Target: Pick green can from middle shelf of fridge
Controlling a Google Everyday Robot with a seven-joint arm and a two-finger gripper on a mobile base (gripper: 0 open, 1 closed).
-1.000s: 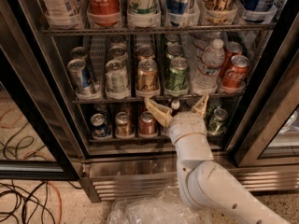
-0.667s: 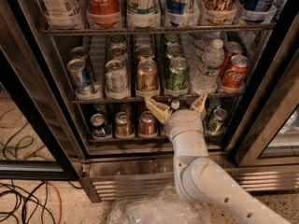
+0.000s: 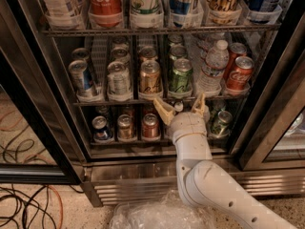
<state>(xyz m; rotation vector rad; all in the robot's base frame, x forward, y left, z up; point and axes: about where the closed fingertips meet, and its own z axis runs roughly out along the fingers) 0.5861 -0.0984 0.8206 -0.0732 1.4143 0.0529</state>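
Observation:
The green can stands upright at the front of its lane on the middle shelf of the fridge, between a gold-tan can and a clear water bottle. A second green can stands behind it. My gripper is open, its two tan fingers spread just below the green can at the shelf's front edge, not touching the can. The white arm rises from the lower right.
Red Coca-Cola cans stand right of the bottle, silver and blue cans to the left. Cans fill the top rack. Short cans sit on the bottom shelf. Crumpled plastic and cables lie on the floor.
My gripper has moved slightly toward the middle shelf, below the green can. Its fingers stay spread. The cans have not moved.

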